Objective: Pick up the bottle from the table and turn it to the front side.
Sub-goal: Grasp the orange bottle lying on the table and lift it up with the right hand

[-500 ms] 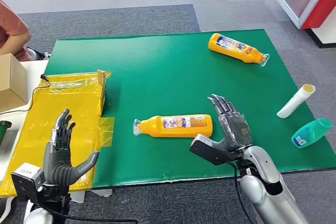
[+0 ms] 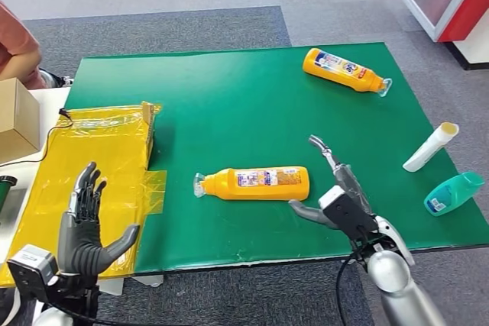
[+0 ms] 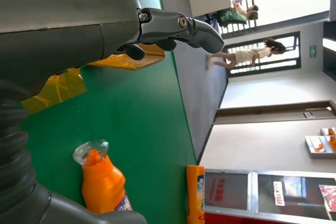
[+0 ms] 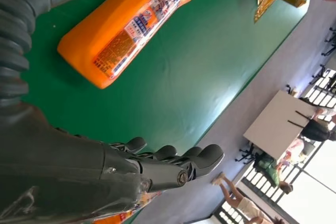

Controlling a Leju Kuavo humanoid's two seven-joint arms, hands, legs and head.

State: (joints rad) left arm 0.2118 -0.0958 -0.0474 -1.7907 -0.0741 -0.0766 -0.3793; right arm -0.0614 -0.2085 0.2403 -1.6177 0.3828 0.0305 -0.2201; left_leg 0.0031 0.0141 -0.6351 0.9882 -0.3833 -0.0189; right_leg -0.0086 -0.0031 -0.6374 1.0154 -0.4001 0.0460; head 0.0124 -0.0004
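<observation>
An orange bottle (image 2: 257, 183) lies on its side on the green mat (image 2: 242, 112), clear cap pointing left, label facing up. My right hand (image 2: 337, 192) hovers just right of its base, fingers together and palm turned sideways, holding nothing. The right wrist view has the bottle (image 4: 126, 30) lying apart from the hand (image 4: 166, 169). My left hand (image 2: 86, 223) is raised over the yellow bag (image 2: 86, 166) at the near left, fingers apart and empty. The left wrist view looks along the bottle's cap end (image 3: 99, 179) past the hand (image 3: 174, 30).
A second orange bottle (image 2: 344, 71) lies at the far right of the mat. A white tube (image 2: 430, 147) and a teal bottle (image 2: 454, 192) lie near the right edge. A cardboard box (image 2: 17, 118) and a person's sleeve (image 2: 20, 40) are at the far left.
My right hand has rolled from palm-down to edge-on and dropped slightly nearer the table's front edge. My left hand has sunk a little. The bottle has not moved.
</observation>
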